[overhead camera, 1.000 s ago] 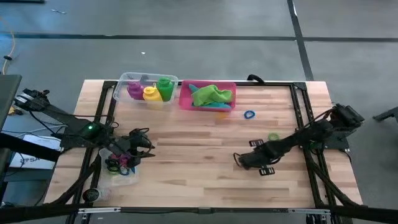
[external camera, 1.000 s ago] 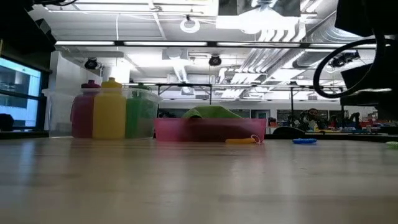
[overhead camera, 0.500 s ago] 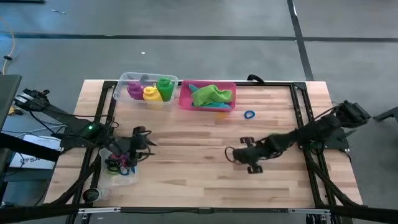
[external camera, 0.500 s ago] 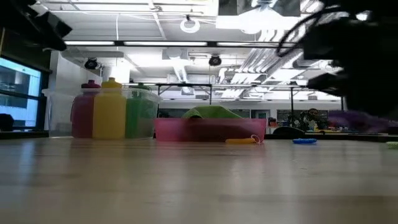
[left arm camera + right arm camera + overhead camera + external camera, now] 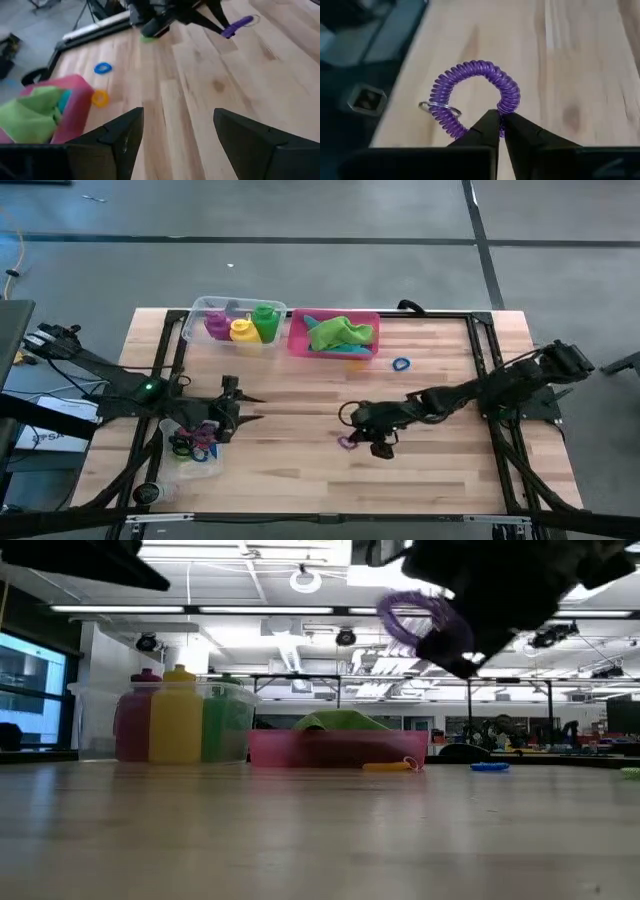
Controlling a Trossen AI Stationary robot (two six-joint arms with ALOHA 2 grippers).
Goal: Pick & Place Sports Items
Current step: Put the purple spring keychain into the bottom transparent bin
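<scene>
From my station, nearest the front edge of the table (image 5: 300, 480) I see the left gripper (image 5: 247, 409) at the left side, just beside a clear tub (image 5: 190, 448) that holds a tangle of small coloured rings (image 5: 192, 440). Its fingers (image 5: 125, 140) stand apart with nothing between them, pointing toward the middle of the table.

Near the table's centre, the right gripper (image 5: 500, 125) is pinched shut on a purple coil ring (image 5: 475, 95). I can see the fingertips meeting on the coil's lower edge, with a small metal key loop hanging off one side of it. In the low view the ring (image 5: 412, 620) hangs well above the wood, clear of the surface.

Farther back on the right half, a blue ring (image 5: 401, 364) lies flat on the boards; a yellow ring (image 5: 100, 98) lies just beside the pink tray (image 5: 297, 340). The tray holds a green cloth (image 5: 340, 332) with a bit of teal cloth (image 5: 352, 349) showing under it.

Left of the tray, touching or nearly so, another clear tub (image 5: 197, 310) holds three bottles side by side: purple (image 5: 217, 326), yellow (image 5: 241, 330) and green (image 5: 265, 321).
</scene>
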